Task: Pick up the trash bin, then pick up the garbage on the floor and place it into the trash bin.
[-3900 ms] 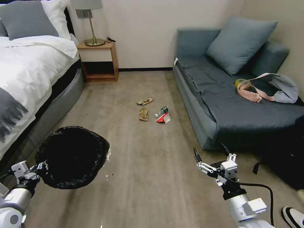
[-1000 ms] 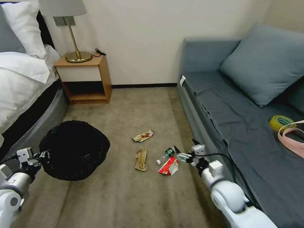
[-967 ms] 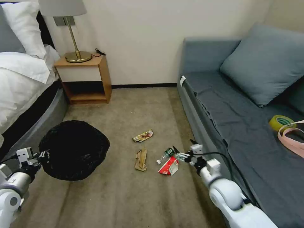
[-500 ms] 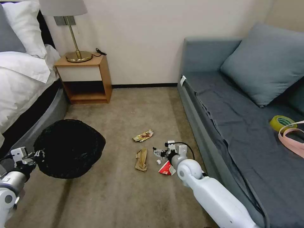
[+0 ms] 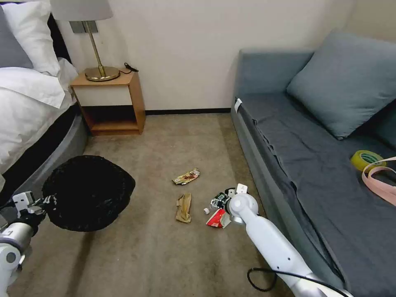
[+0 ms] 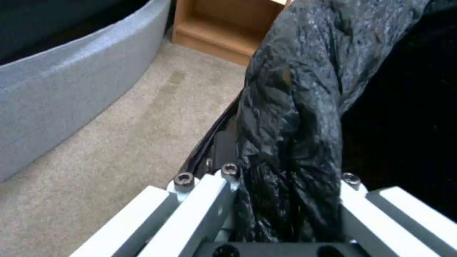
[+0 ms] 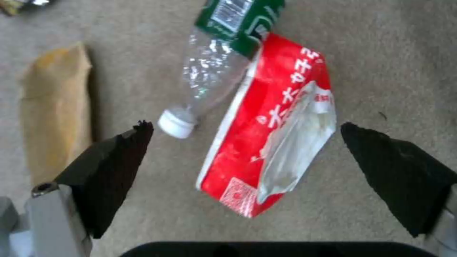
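Garbage lies in four pieces on open carpet between bed [image 5: 29, 111] and sofa [image 5: 313, 165]: snack wrapper [image 5: 186, 176], brown paper [image 5: 184, 208], bottle [image 5: 218, 201], red carton [image 5: 217, 218]. The trash bin [image 5: 88, 192] is held at left.

Its bag rim [image 6: 290, 142] is clamped by the left gripper [image 6: 285, 214].

The right gripper [image 7: 245, 130] is spread wide, straddling carton [image 7: 271, 125] and bottle [image 7: 209, 82].

A glossy red-and-white carton [image 7: 271, 125] and clear plastic bottle [image 7: 214, 71] are seen on matt, rough carpet [image 7: 405, 53]; crinkly black plastic bag [image 6: 295, 107].
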Controlling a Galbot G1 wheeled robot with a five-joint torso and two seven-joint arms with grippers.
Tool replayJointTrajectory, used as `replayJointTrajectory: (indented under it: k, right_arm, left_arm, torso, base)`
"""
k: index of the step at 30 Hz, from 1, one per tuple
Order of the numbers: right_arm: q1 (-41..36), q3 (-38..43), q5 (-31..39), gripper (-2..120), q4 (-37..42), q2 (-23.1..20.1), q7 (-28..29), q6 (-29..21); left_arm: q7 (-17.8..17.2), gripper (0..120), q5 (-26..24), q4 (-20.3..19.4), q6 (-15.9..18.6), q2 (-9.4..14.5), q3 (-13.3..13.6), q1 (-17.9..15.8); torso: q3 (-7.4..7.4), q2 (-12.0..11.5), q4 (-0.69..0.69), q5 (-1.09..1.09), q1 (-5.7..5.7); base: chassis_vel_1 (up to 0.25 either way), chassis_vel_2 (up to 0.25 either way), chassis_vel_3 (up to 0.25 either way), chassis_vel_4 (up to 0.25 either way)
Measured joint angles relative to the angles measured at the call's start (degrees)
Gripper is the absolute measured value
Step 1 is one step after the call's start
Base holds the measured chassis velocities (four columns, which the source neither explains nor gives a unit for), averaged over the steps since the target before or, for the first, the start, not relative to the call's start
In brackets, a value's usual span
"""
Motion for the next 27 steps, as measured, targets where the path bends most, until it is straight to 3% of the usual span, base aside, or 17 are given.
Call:
replayJointTrajectory:
  k: [8,17,27]
  right_arm:
    - [1.51,-0.27,-2.68,100,-6.22,1.31,-0.53,-0.66]
    - [3.1,-0.8,-9.06,100,-13.45,4.12,-5.44,-0.3]
    - [3.97,-1.18,-12.94,100,-17.21,5.42,-7.86,0.25]
  left_arm:
    - [-0.21,2,0.26,0.9,0.18,-0.41,0.29,-0.66]
    - [-0.16,2,1.32,1.85,0.23,-1.15,0.63,-1.0]
    - [-0.07,2,1.55,2.19,0.19,-1.44,0.26,-1.0]
  torso:
    - [0.0,0.0,0.0,0.0,0.0]
    - [0.0,0.0,0.0,0.0,0.0]
    - [0.0,0.0,0.0,0.0,0.0]
  base:
    - [0.0,0.0,0.0,0.0]
    - [0.0,0.0,0.0,0.0]
    - [0.0,0.0,0.0,0.0]
